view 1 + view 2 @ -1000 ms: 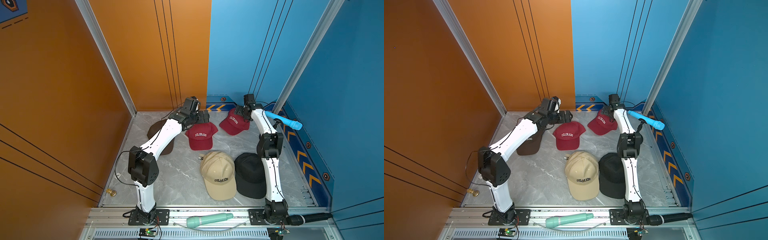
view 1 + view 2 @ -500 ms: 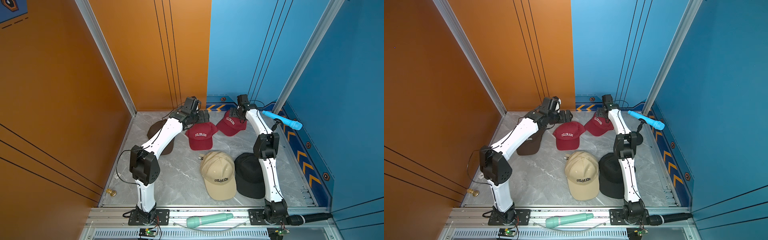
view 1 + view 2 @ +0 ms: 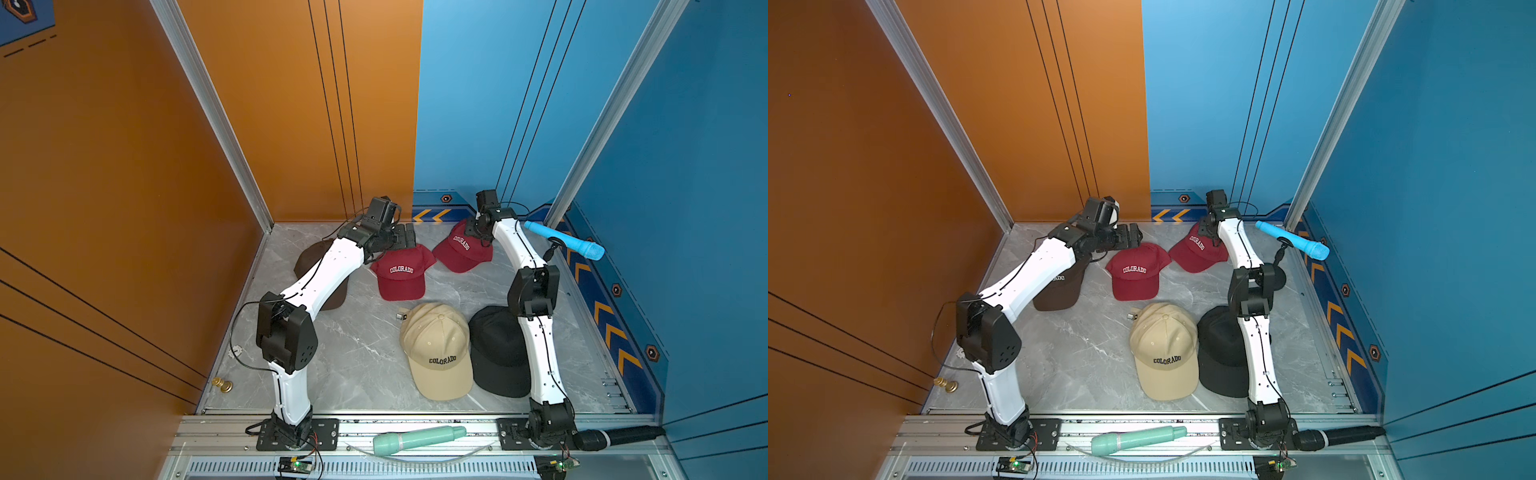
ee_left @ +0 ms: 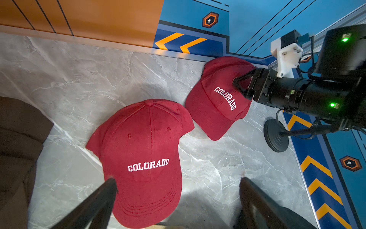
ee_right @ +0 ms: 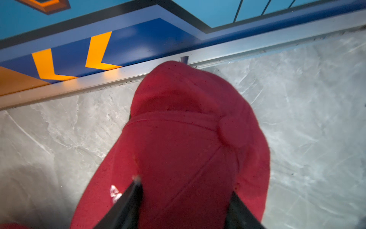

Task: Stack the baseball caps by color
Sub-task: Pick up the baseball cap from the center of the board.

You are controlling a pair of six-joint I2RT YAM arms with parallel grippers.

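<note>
Right hand (image 5: 185, 188) at far red cap (image 4: 215, 95)
Fingers (image 5: 126, 204) straddled its crown, grip unclear; left hand (image 4: 178, 180) spread wide over near red cap (image 4: 142, 142).

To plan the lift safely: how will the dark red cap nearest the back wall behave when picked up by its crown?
Probably floppy: the far red cap folds at its crown by the right claw. Its curved brim looks stiffer and may hang down. Thin fabric: likely light, unlikely to slip.
</note>
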